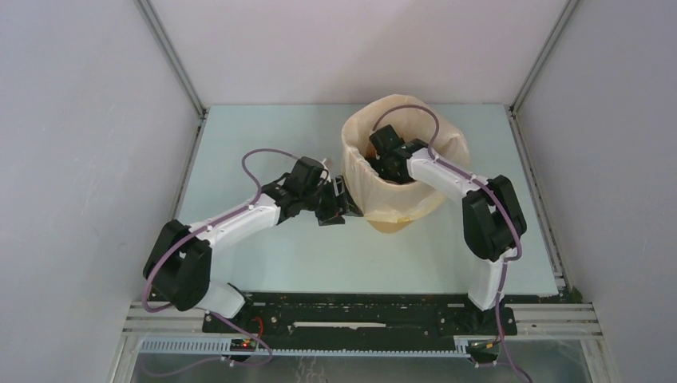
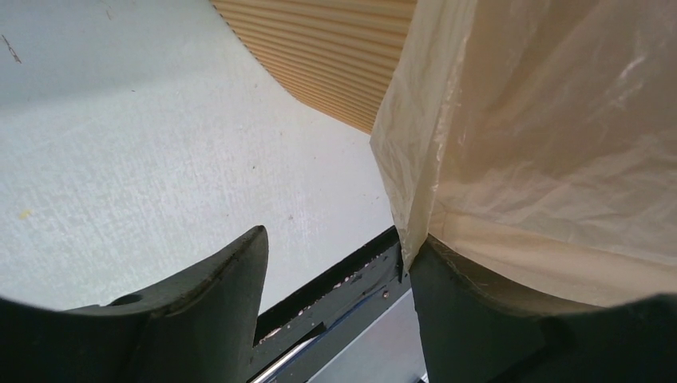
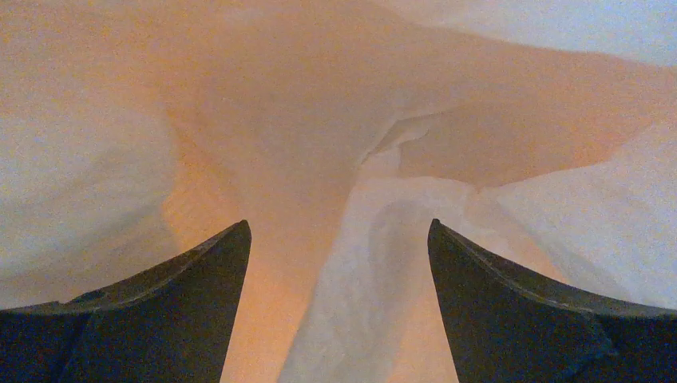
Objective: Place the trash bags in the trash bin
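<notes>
Top external shows the tapered orange bin [image 1: 397, 220] upright on the matte table [image 1: 263, 255], lined with a crinkly translucent bag [image 1: 361, 171]. The right gripper [image 1: 385, 148] is spread open inside it. The left gripper [image 1: 334, 204] is open, with the bag's hem draped over one finger.

The pale tabletop [image 1: 263, 136] carries one item: the trash bin [image 1: 391, 226], standing right of centre, draped in a trash bag [image 1: 374, 190].
</notes>
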Robot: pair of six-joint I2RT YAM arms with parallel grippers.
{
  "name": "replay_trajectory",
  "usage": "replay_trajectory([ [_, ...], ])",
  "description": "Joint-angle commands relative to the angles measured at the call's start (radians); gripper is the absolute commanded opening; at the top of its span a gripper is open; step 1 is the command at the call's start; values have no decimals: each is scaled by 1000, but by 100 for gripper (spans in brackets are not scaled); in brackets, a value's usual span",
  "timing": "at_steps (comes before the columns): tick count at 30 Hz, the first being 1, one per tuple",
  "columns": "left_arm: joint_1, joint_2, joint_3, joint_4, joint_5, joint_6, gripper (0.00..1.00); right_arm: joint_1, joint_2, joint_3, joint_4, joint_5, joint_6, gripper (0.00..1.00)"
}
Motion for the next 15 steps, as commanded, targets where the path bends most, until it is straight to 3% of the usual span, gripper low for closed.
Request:
replay_trajectory([
  [1,-8,4,44,-3,-20,17,69,22,-111,96,-42,87,5,91],
  [15,-9,-102,39,-60,-86,66,79,30,-359,172,-164,93,0,92],
])
